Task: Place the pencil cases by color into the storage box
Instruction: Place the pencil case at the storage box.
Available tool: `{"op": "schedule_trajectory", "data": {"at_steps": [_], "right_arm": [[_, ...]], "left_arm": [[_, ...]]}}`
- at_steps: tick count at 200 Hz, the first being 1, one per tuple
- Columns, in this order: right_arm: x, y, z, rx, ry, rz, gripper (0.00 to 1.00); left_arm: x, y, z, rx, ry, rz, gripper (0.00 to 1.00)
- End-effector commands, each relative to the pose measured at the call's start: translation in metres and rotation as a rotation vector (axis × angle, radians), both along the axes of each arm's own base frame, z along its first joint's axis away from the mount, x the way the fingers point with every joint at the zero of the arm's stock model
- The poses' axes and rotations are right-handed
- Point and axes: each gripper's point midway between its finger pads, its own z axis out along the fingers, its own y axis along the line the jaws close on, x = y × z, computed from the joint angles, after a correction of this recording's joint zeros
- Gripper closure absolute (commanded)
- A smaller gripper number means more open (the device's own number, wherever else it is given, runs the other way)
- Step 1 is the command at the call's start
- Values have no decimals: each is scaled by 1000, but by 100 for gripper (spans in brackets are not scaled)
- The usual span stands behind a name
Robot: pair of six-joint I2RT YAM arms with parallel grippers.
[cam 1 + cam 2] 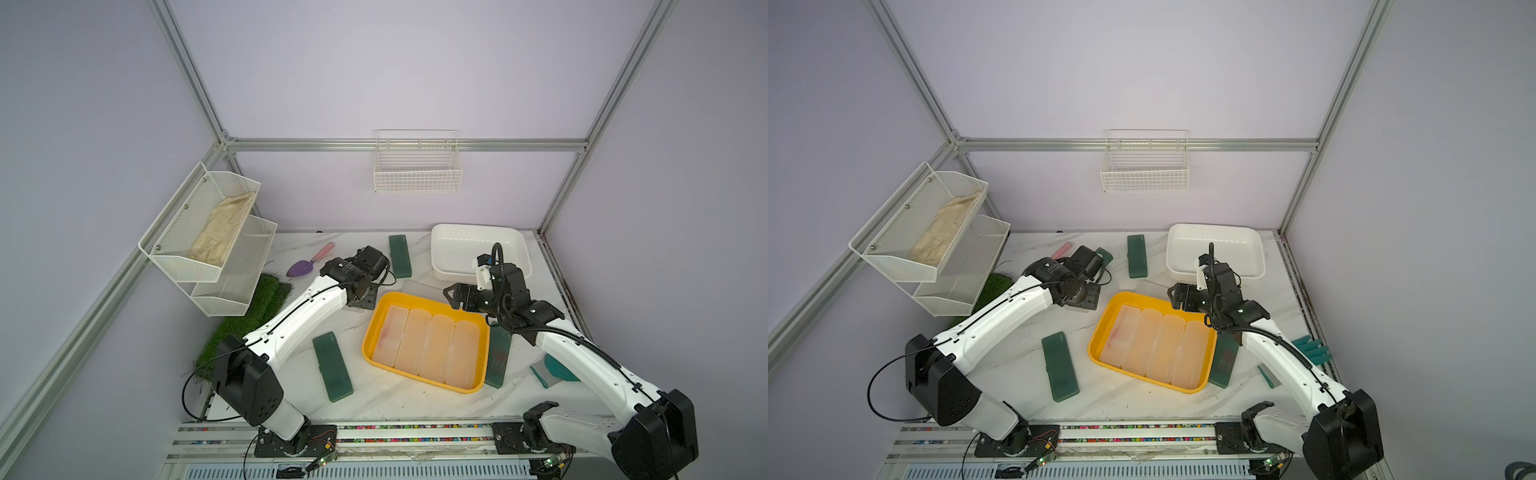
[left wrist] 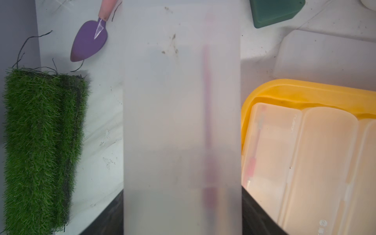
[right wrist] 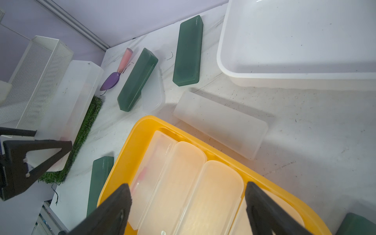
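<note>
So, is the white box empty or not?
Empty: the white box shows only bare floor in both top views and the right wrist view.

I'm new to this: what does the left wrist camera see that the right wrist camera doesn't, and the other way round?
Left wrist only: a close-up of the frosted clear plastic pencil case clamped in the left gripper, with a long pink streak inside. Right wrist only: most of the empty white plastic tub, the white mesh shelf, the open right gripper, and a dark green translucent case beside the purple, pink-handled trowel. Both: the yellow plastic tray holding frosted cases, that trowel, the green artificial grass mat, and the clamped case.
</note>
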Motion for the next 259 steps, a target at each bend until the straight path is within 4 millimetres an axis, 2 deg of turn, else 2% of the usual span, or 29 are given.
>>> {"op": "schedule_trajectory", "data": {"at_steps": [1,65,100,102,107,145,259], "right_arm": [[6,6,18,35,-35,0,11],[7,6,25,53,-28,-18,11],[5,4,26,66,-22,-31,11],[5,4,26,67,-23,-32,11],[5,4,26,68,-21,-33,11],[3,2,26,67,-18,-43,11],[7,1,14,38,4,-54,11]], "left_arm": [[-4,-12,14,-95,-63,-9,30],[-31,-42,3,-142,-66,-99,30],[-46,-62,-15,-144,-44,-176,30],[-48,-62,-8,-161,-62,-182,30],[-50,-64,-7,-169,-70,-192,30],[-65,-84,-16,-219,-74,-262,30],[-72,-95,-68,-250,-15,-251,30]]}}
